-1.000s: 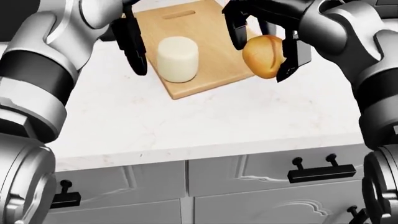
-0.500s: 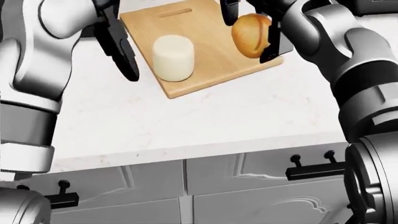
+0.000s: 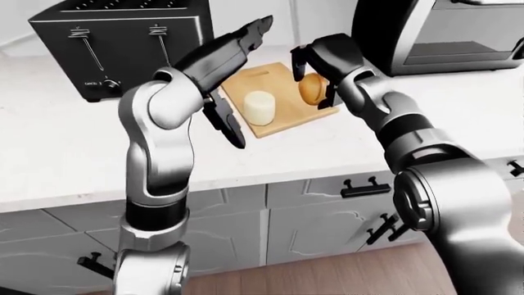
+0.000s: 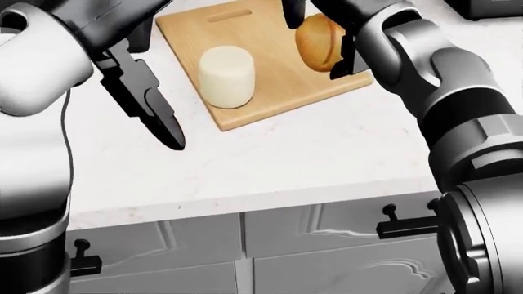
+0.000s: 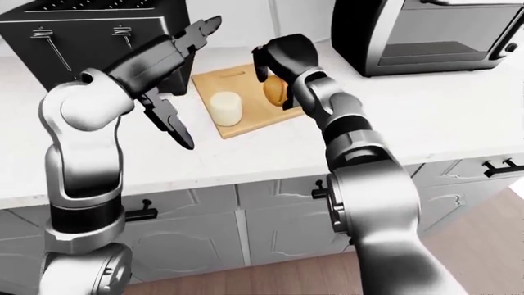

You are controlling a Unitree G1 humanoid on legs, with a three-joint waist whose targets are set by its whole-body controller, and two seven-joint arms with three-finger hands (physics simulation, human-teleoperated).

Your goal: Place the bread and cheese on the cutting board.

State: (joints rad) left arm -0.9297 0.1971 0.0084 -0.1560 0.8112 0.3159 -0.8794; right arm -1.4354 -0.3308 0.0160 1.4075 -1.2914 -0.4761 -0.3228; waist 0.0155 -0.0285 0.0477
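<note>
A wooden cutting board lies on the white counter at the top of the head view. A pale cylinder of cheese stands upright on its left half. My right hand is shut on a golden bread roll, held over the board's right part; whether the roll touches the wood cannot be told. My left hand hangs open over the counter, left of the board and apart from the cheese, its black fingers pointing down.
A black toaster stands at the upper left of the left-eye view, and a toaster oven at the upper right. The counter's edge runs above grey drawers with black handles.
My right hand has carried the bread up and left, from beside the board's right edge to over the board. The left hand has drawn away from the cheese, down and left.
</note>
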